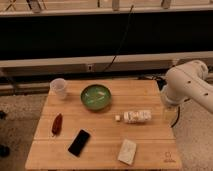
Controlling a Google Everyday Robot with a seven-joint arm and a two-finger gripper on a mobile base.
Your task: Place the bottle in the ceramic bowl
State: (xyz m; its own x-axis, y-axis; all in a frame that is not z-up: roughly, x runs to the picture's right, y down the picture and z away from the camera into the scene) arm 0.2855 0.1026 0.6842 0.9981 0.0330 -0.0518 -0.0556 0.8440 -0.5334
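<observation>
The bottle (135,116) lies on its side on the wooden table (105,131), right of centre, with its small white cap pointing left. The green ceramic bowl (96,96) stands towards the back of the table, up and left of the bottle, and looks empty. My white arm (189,86) comes in from the right. My gripper (169,111) hangs below the arm at the table's right edge, a little to the right of the bottle and apart from it. It holds nothing that I can see.
A translucent white cup (58,87) stands at the back left corner. A red object (57,123) and a black phone (79,142) lie at the front left. A flat white packet (127,151) lies near the front edge. A black cable (122,40) hangs behind the table.
</observation>
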